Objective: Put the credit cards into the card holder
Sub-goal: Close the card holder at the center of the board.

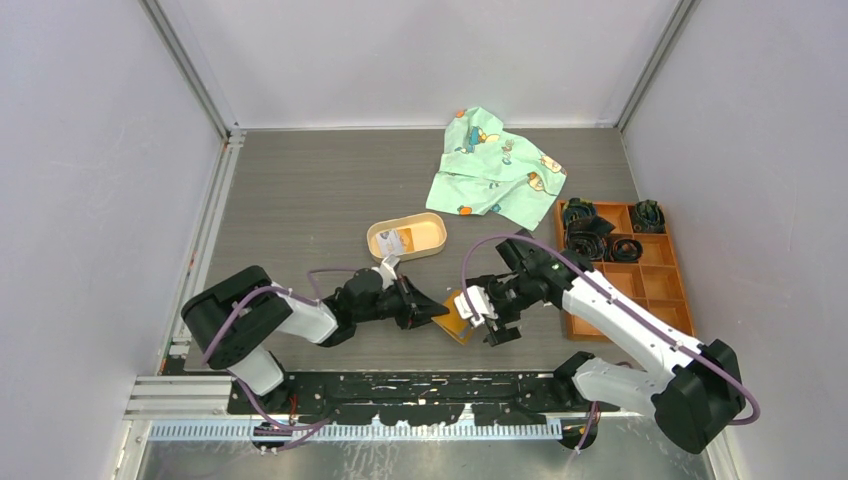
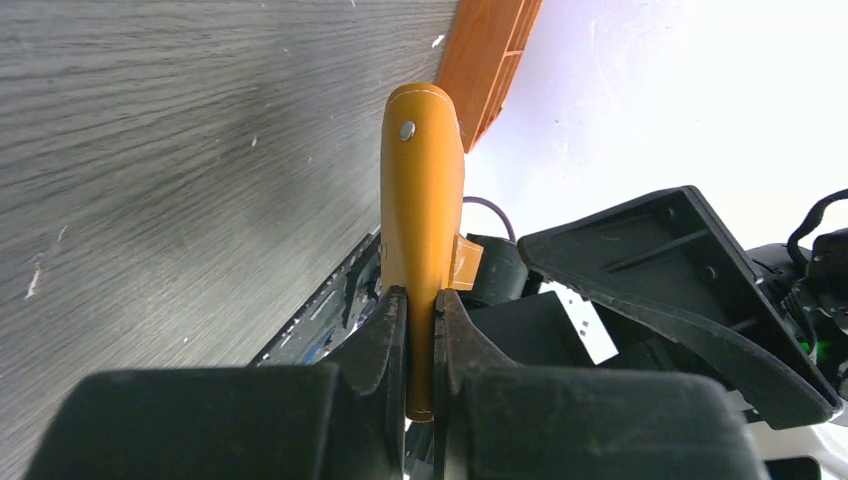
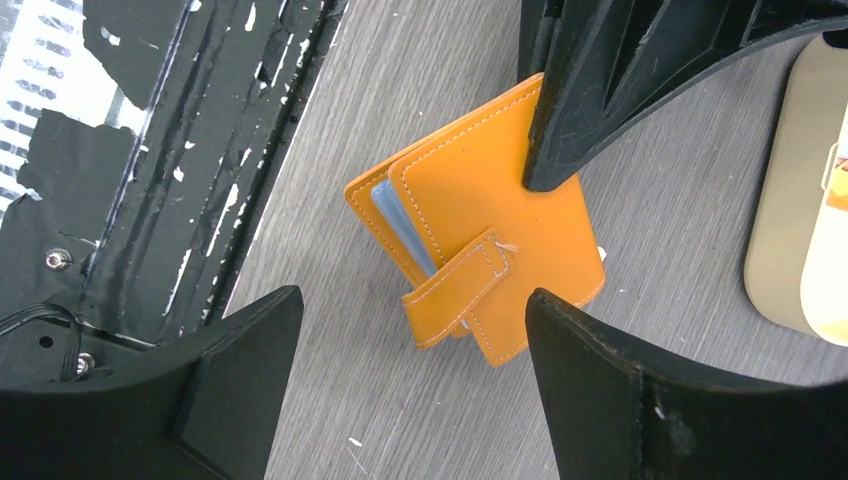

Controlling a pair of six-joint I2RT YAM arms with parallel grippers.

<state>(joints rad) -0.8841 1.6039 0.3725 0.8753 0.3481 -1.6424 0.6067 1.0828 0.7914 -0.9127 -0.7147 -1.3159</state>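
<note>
The orange-tan card holder [image 1: 460,318] is held up off the table between my grippers. My left gripper [image 1: 432,311] is shut on one of its edges; in the left wrist view the jaws [image 2: 420,300] pinch the holder [image 2: 421,220], snap button [image 2: 407,129] facing the camera. In the right wrist view the holder [image 3: 480,220] lies slightly open, strap loose, with a light blue card edge [image 3: 385,205] between its leaves. My right gripper [image 3: 412,298] is open and empty just above it, also in the top view [image 1: 487,312]. A whitish credit card [image 1: 392,241] lies in the oval tan tray [image 1: 428,236].
A large orange compartment box [image 1: 640,285] with dark coiled items stands at the right. A green patterned cloth [image 1: 495,175] lies at the back. The tray's edge shows in the right wrist view [image 3: 785,200]. The black arm-base rail [image 1: 420,385] runs along the near edge.
</note>
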